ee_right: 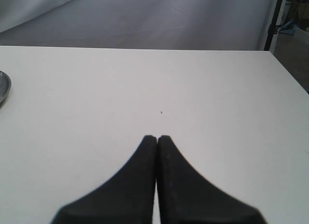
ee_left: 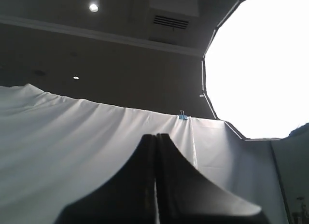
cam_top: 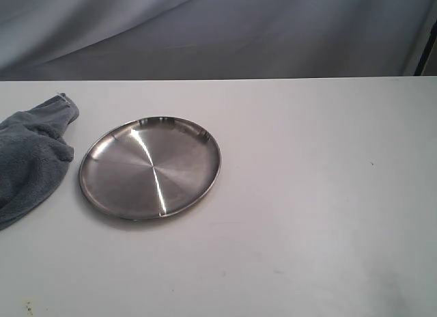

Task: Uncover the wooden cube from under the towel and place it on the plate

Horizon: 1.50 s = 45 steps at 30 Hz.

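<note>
On the left edge of the white surface (cam_top: 307, 214) lies the bunched grey-blue towel (cam_top: 31, 160). A tiny white tag (cam_top: 63, 96) at its far corner is too small to read. The shiny plate (cam_top: 150, 167) sits just beside the towel, not touching it. The left hand (ee_left: 156, 135) points at a white cloth (ee_left: 72, 132), fingers pressed together. The right hand (ee_right: 157, 136) is pressed together too, low over the surface, well apart from the plate.

A white bench (cam_top: 307, 214) spreads out ahead of the right claw (ee_right: 157, 137), with a tiny dark speck (ee_right: 161, 112) just beyond its tips. A grey cloth backdrop (cam_top: 239, 30) hangs past the far edge. Beyond the left claw (ee_left: 156, 135), a white sheet (ee_left: 72, 137) carries a small blue clip (ee_left: 183, 116). A ceiling light (ee_left: 93, 7) and a vent (ee_left: 171, 22) lie farther off.
</note>
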### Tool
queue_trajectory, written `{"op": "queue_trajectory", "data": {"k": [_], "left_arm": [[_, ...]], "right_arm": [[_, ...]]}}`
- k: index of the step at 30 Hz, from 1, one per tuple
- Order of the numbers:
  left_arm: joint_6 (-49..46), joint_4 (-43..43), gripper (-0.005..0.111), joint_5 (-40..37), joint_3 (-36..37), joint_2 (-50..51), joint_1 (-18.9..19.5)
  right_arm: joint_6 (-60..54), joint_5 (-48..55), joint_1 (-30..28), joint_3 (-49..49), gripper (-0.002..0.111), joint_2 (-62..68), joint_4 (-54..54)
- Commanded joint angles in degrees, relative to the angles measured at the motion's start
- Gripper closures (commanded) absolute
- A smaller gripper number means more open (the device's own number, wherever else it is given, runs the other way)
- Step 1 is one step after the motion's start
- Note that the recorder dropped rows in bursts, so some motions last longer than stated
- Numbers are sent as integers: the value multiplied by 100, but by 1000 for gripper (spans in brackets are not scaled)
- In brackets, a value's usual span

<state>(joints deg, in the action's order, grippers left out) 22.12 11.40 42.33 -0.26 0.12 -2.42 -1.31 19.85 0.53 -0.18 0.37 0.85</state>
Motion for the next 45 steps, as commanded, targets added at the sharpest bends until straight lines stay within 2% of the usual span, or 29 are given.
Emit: {"op": "queue_trajectory", "data": {"k": [1, 4, 7, 10, 17, 20, 22, 26, 30, 35, 45], "left_arm": [[157, -877, 107, -340, -209, -12, 14], [-633, -1140, 107, -1161, -853, 62, 14], [-1911, -1071, 107, -1706, -1537, 627, 14], [-2873, -1059, 107, -2810, -2325, 1374, 14], [-3034, -1032, 107, -4742, -3575, 3698, 14], [-3032, -721, 107, -5986, -4327, 4857, 14], [-3032, -505, 107, -7075, -4878, 5691, 14], [-2991, -286, 107, -8370, -5671, 6937, 14], [-2991, 29, 107, -8814, -6079, 7675, 14], [-2696, 717, 107, -8826, -6083, 8157, 14], [-2468, 735, 107, -8924, -6096, 8415, 14]], "right_arm": [[10, -18, 15, 18, 108, -37, 18], [10, -18, 15, 18, 108, -37, 18], [10, -18, 15, 18, 108, -37, 18], [10, -18, 15, 18, 108, -37, 18], [10, -18, 15, 18, 108, -37, 18], [10, -18, 15, 18, 108, -37, 18], [10, -18, 15, 18, 108, -37, 18], [10, -18, 15, 18, 108, -37, 18], [10, -18, 15, 18, 108, -37, 18], [10, -18, 15, 18, 108, -37, 18], [10, -18, 15, 18, 108, -37, 18]]}}
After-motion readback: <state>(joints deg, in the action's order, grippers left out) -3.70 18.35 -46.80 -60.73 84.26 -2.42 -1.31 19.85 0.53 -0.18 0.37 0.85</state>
